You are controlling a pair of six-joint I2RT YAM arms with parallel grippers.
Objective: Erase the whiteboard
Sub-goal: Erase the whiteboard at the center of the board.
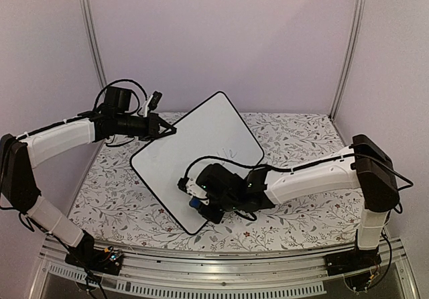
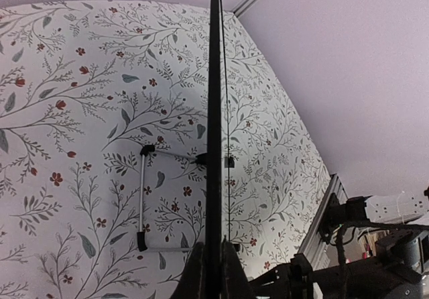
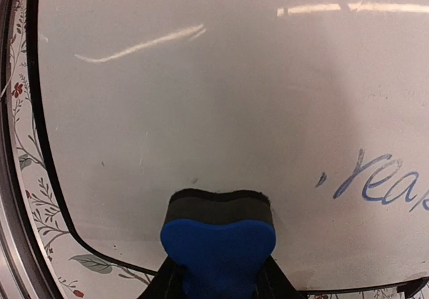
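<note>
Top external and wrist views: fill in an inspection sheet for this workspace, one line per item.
Surface: table under a floral cloth.
Job's things: whiteboard tilted, one edge raised; blue handwriting on it.
Clutter: thin pale rod with black ends on the cloth beneath the board.
Claws: left claw shut on the board's edge; right claw shut on a blue eraser at the board face.
Cables: black cable loops above the left wrist; second cable arcs over the board.
Surroundings: plain walls, metal posts.
</note>
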